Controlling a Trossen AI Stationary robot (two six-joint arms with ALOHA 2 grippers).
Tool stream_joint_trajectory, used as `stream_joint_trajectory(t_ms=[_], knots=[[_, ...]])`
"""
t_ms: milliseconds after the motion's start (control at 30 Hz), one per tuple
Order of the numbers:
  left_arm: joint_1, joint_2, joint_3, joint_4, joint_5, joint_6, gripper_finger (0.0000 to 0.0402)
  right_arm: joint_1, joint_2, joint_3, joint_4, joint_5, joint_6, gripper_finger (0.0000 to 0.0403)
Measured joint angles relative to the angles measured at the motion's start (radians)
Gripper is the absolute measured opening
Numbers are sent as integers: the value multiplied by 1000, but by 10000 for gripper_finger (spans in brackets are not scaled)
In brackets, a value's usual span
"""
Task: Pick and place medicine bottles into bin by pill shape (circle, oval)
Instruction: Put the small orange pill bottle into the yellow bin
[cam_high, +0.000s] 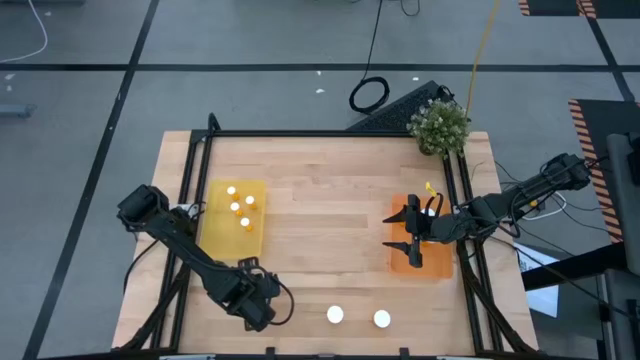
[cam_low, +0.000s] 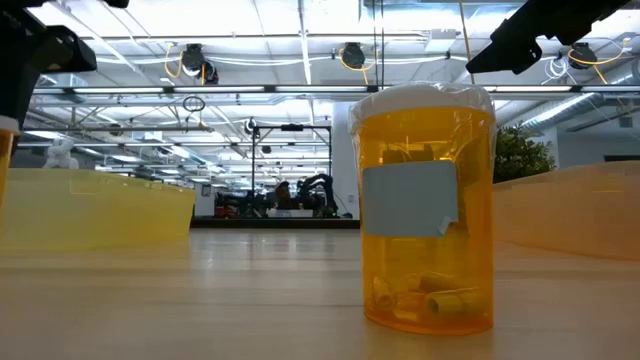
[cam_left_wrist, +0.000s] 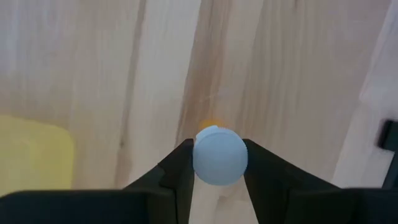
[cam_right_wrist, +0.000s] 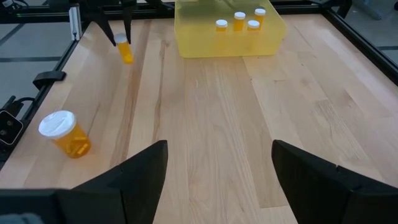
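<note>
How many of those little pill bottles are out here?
8 medicine bottles: four in the yellow tray, two standing on the table, one in the left gripper, one in the orange tray. The right gripper over the orange tray may hide more.

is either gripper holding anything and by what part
Left gripper pinches a small amber bottle's round white cap by its sides. Right gripper is open, empty.

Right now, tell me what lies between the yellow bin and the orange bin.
Only bare wooden tabletop between the yellow bin and the orange bin, as the high view shows.

table (cam_high: 330, 230): wood | yellow bin (cam_high: 233, 220) | orange bin (cam_high: 420, 255) | two bottles (cam_high: 335, 316) | plant (cam_high: 439, 127)
</note>
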Motion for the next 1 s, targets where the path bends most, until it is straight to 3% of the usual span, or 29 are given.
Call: stream_joint_trajectory(t_ms=[467,1000], knots=[[9,-11,179,-338,-45,54,130,0,0,0,0,0,1,281],[40,-259,182,-554,-160,45,131,0,0,0,0,0,3,281]])
